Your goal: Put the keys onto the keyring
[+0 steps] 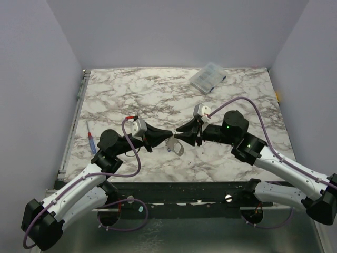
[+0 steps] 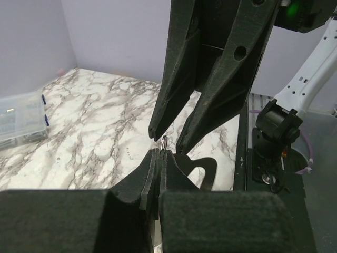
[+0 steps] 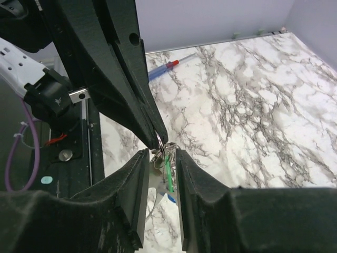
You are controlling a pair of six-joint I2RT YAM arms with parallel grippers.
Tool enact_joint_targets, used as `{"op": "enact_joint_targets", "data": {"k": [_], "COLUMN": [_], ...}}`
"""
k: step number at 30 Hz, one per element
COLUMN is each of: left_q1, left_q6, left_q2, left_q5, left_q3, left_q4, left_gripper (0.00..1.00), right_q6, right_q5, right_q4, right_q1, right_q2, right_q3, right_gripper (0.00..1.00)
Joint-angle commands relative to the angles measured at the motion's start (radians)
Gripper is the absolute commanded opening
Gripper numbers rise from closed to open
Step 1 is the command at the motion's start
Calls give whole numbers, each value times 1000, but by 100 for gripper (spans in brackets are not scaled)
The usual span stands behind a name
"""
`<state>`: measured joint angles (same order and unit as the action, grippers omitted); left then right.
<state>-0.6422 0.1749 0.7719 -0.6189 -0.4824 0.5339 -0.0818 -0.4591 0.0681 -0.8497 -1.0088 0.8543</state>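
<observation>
My left gripper (image 1: 169, 139) (image 2: 159, 154) is shut on the keyring (image 2: 165, 142), a thin silvery loop that sticks up out of its fingertips. In the right wrist view the keyring (image 3: 159, 141) hangs from those left fingertips (image 3: 154, 126), with a bunch of keys below it. A green-headed key (image 3: 168, 169) and a blue one (image 3: 169, 199) dangle in that bunch. My right gripper (image 3: 162, 154) (image 1: 177, 134) faces the left one. Its jaws stand apart on either side of the hanging keys. In the top view the silvery loop (image 1: 178, 149) shows between the two grippers' tips.
A clear plastic compartment box (image 1: 208, 77) (image 2: 18, 118) lies at the back right of the marble table (image 1: 158, 95). A blue and red tool (image 1: 91, 141) (image 3: 168, 66) lies near the table's left edge. A black rail (image 1: 174, 187) runs along the near edge.
</observation>
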Motion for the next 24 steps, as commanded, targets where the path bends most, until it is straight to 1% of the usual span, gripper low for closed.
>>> {"op": "enact_joint_targets", "data": {"k": [1,3,7,9,13,21,22,24], "left_q1": [5,5,5,6,6,5,6,6], "left_q6": [-8,-7,-9,-9,-10,-12,-26,-63], "left_q2": [-16,-16,-18,-17,-20,-17,-19,-20], "left_q5": [-33,-35,-37,-38,-44,-31,-17,2], "left_q3": [-29,-28,-27,-27,-26,-22,-27,-42], "left_q4": [28,28,28,28,28,24,4,-64], "left_gripper": [0,0,0,0,0,1,6,21], "right_q6": [-19,-20,-25,-28,-32,-36,-36,-42], "right_q5": [-16,-26,-59,-65,-61,-63,-31,13], "right_q4": [37,36,33,25,20,19,6,-50], "right_q1": [-5,-5,-5,-5,-5,-5,-4,-5], "right_q2": [-8,-12,-18,-20,-7,15,10,-5], "right_q3": [-4,-2,1,5,4,0,10,42], "right_gripper": [31,27,11,6,1,1,1,1]}}
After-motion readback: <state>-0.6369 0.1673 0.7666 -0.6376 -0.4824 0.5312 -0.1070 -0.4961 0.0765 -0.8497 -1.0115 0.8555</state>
